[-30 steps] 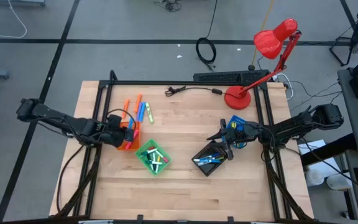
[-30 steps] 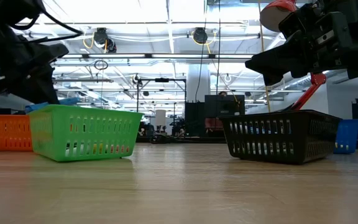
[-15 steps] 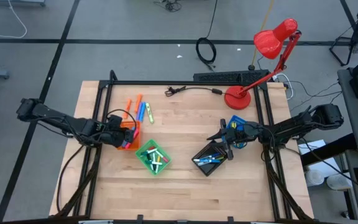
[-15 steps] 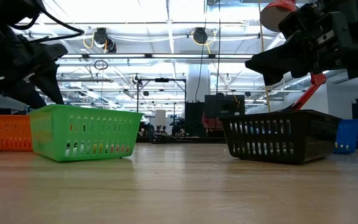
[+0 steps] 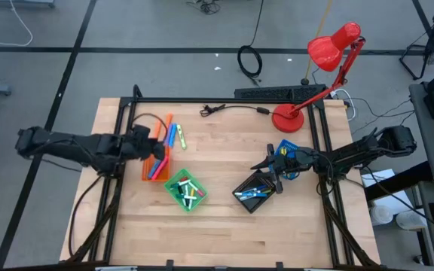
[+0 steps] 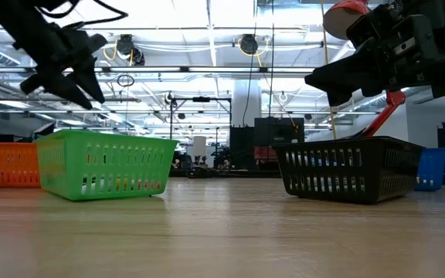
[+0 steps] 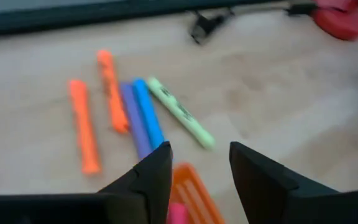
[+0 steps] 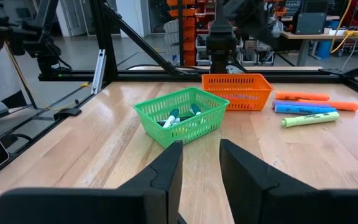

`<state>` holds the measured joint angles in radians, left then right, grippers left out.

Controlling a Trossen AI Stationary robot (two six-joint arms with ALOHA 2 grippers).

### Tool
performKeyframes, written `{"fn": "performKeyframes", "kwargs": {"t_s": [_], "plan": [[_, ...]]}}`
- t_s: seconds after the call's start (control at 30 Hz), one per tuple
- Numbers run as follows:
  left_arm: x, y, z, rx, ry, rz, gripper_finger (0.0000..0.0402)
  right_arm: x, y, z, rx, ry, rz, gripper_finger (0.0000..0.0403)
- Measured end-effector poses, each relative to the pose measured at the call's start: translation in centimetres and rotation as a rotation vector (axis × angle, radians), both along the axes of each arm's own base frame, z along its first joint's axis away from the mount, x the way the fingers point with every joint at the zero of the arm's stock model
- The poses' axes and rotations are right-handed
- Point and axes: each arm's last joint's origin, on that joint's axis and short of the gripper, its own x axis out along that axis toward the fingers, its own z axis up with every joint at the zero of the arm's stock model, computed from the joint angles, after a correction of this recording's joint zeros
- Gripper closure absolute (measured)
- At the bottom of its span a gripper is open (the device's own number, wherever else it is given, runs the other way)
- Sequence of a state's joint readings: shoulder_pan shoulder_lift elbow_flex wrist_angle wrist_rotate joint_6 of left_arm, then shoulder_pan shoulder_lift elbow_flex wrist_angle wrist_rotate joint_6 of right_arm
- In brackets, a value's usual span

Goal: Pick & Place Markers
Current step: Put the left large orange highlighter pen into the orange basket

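Note:
Several markers (image 5: 169, 133) lie flat on the table at the far left; my left wrist view shows them as two orange (image 7: 83, 127), one purple, one blue (image 7: 148, 112) and one yellow-green (image 7: 180, 113). My left gripper (image 5: 148, 143) hangs open above the far end of the orange tray (image 5: 155, 165), with nothing between its fingers (image 7: 199, 165). The orange tray holds a pink marker (image 7: 178, 214) and a blue one. My right gripper (image 5: 268, 164) stands open and empty over the black tray (image 5: 255, 192), which holds blue markers. The green tray (image 5: 185, 190) holds several mixed markers.
A blue tray (image 5: 286, 150) sits by the right arm. A red desk lamp (image 5: 307, 83) and a thin black cable (image 5: 232, 109) are at the far edge. Bare wood spreads across the table's near half (image 5: 217, 233).
My left gripper has opened over the orange tray, then risen and swung toward the table's far edge, rolling its wrist. It now hangs higher, over the tray's far end and close to the loose markers. My right arm has kept still.

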<state>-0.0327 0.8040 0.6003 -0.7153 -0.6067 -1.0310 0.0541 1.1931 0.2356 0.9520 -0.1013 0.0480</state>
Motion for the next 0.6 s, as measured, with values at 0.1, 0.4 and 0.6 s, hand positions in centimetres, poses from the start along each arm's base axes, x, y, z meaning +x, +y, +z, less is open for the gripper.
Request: {"fn": "performKeyframes", "kwargs": {"t_s": [0.1, 0.4, 0.6], "plan": [[-0.2, 1.5, 0.6, 0.034, 0.036, 0.058, 0.0245, 0.0, 0.0, 0.0, 0.0, 0.0, 0.0, 0.0309], [-1.6, 5.9, -0.4, -0.093, 0.198, 0.175, 0.0247, 0.0, 0.0, 0.0, 0.0, 0.0, 0.0, 0.0309], [-1.6, 8.9, -2.2, -0.209, 0.324, 0.177, 0.0247, 0.0, 0.0, 0.0, 0.0, 0.0, 0.0, 0.0309]]}}
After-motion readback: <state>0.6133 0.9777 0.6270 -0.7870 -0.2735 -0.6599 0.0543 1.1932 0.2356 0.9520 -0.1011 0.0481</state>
